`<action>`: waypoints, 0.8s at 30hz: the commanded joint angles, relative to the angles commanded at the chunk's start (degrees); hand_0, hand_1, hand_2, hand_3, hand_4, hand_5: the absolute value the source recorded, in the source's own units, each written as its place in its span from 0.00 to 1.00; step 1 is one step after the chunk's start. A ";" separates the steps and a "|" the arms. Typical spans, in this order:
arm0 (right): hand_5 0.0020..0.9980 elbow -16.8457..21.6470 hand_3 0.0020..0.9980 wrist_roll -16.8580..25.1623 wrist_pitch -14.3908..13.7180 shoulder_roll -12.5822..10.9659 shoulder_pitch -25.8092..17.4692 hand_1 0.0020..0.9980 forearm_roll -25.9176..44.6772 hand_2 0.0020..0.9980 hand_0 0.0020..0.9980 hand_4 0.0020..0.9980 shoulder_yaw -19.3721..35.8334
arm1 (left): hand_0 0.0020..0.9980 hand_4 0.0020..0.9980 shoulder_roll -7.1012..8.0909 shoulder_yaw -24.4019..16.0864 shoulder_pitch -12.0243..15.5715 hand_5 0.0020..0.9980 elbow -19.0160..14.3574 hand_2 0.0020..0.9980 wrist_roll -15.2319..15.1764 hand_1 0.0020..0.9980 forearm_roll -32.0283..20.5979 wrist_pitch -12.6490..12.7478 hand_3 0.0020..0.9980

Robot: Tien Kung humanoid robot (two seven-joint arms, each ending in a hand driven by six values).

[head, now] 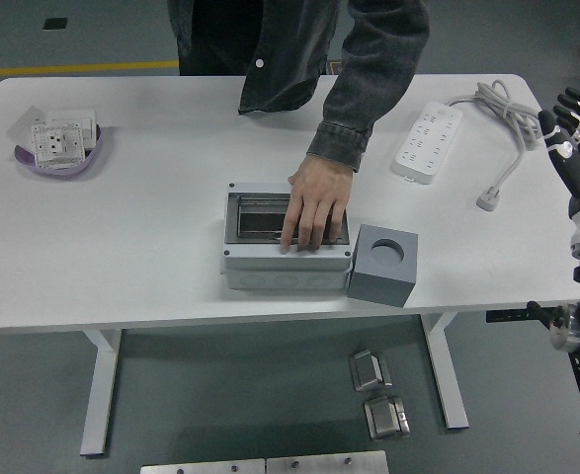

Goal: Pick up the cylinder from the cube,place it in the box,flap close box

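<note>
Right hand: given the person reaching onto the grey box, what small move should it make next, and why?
Probably none yet: hold position. The robot's right hand hangs open at the table's right edge, far from the grey cube with a round hole. A person's hand rests on top of the grey plastic box beside the cube. Reaching in now would risk contact, so waiting for that hand to withdraw seems wisest.

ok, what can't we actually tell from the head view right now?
- Box interior: the person's hand covers it, so contents are hidden.
- Cube hole: dark, so no telling whether the cylinder sits in it.
- Right hand: at the right edge, partly cut off.
- Left arm: out of frame.
- Purple dish: its parts are too small to identify.
</note>
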 joint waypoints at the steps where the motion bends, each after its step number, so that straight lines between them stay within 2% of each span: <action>1: 0.46 0.01 0.71 0.03 0.01 -0.01 -0.01 0.74 0.03 0.74 0.81 0.96 0.03 | 0.68 0.49 -0.06 -0.25 0.03 0.00 0.00 0.60 -0.02 0.69 0.23 -0.01 0.71; 24: 0.48 -0.80 0.71 -0.32 0.57 -0.21 0.38 0.74 -0.09 0.74 0.81 0.97 1.22 | 0.68 0.49 -1.00 -0.22 -0.01 0.01 0.00 0.60 0.12 0.69 0.07 0.05 0.71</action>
